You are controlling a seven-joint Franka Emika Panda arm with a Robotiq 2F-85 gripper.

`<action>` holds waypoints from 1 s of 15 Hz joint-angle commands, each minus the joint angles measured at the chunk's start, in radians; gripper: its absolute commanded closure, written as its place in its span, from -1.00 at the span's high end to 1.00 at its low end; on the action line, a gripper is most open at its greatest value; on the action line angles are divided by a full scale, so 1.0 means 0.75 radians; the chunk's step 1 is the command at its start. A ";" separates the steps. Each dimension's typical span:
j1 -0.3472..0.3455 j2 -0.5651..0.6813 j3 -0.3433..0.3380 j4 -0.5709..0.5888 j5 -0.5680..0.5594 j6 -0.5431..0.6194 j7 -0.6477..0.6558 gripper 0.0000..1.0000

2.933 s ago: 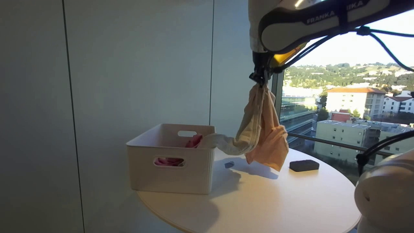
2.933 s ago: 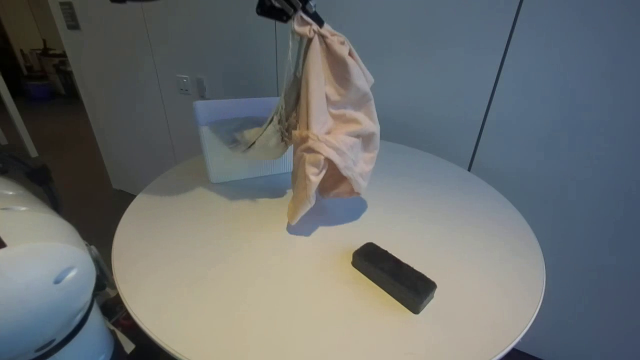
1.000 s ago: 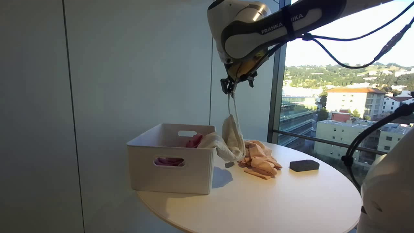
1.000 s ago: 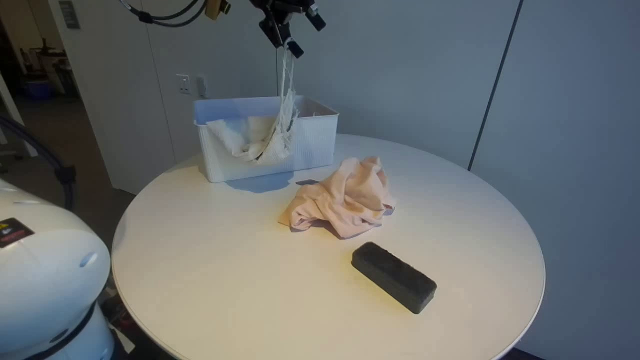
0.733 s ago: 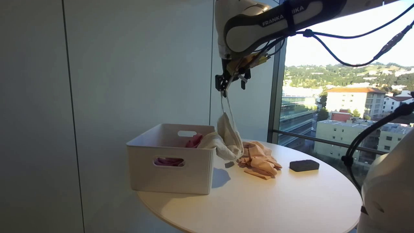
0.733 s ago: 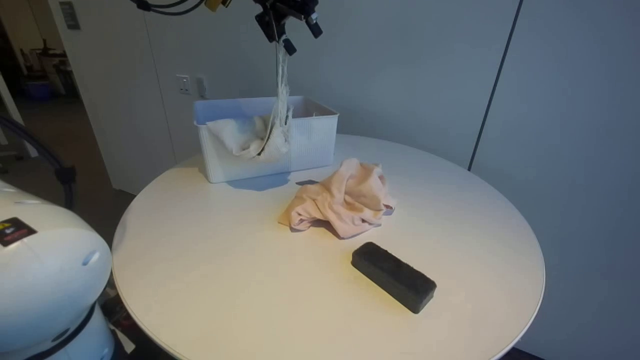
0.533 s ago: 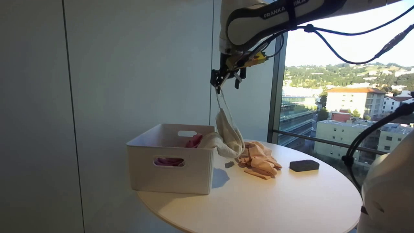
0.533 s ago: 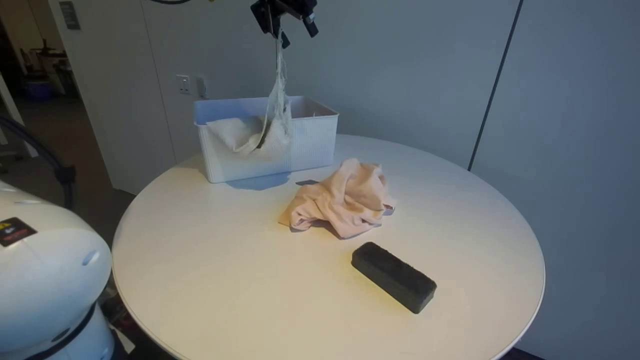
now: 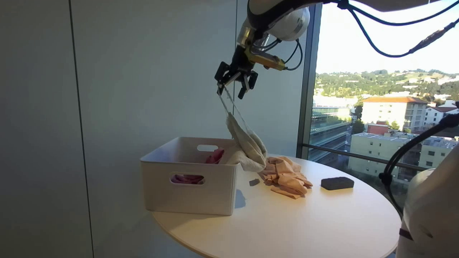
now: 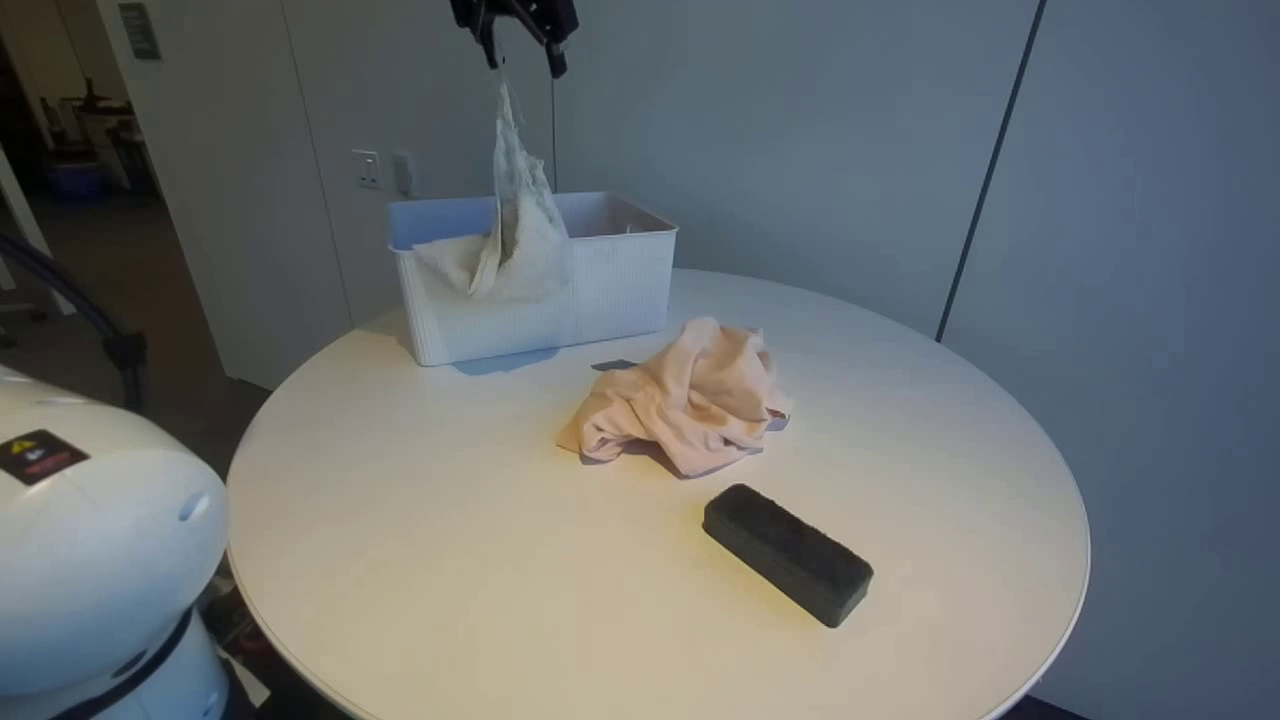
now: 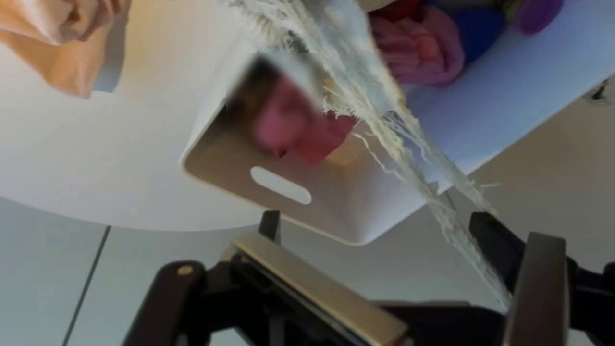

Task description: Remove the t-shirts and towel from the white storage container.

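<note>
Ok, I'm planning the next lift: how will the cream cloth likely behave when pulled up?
The cream cloth seems floppy: it drapes over the rim of the white storage container. Its frayed strands may snag, since they hang from one finger of the open gripper.

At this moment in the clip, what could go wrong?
Frayed strands trail from one side of the open gripper, so the cream cloth may slip loose and drop. If they hold, the cloth, draped over the side of the white storage container, could tug the container along.
</note>
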 commanded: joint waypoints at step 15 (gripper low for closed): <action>-0.015 0.334 0.170 0.331 -0.539 -0.979 0.109 1.00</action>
